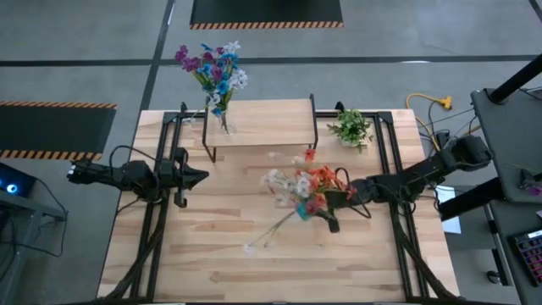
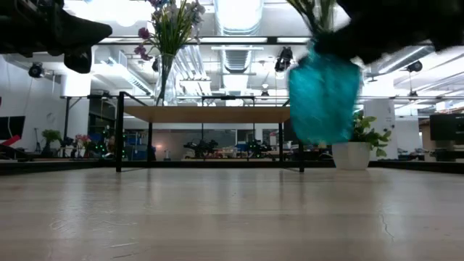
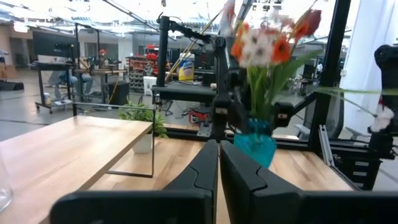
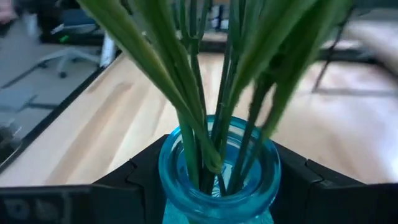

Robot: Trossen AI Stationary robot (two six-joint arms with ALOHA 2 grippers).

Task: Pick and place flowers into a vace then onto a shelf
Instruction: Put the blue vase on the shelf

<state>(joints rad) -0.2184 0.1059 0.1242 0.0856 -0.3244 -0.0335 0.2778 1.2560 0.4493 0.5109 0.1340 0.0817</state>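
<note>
Above mid-table, right pincer (image 4: 217,180) clamped around blue vase (image 4: 217,186) of flowers (image 1: 305,188); left pincer (image 3: 219,180) together.

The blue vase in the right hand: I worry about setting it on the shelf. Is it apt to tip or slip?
Probably top-heavy: the flowers rise tall above the small blue vase. Its glassy neck looks slippery and likely fragile. The right hand grips it at both sides, so it should hold if moved gently.
</note>
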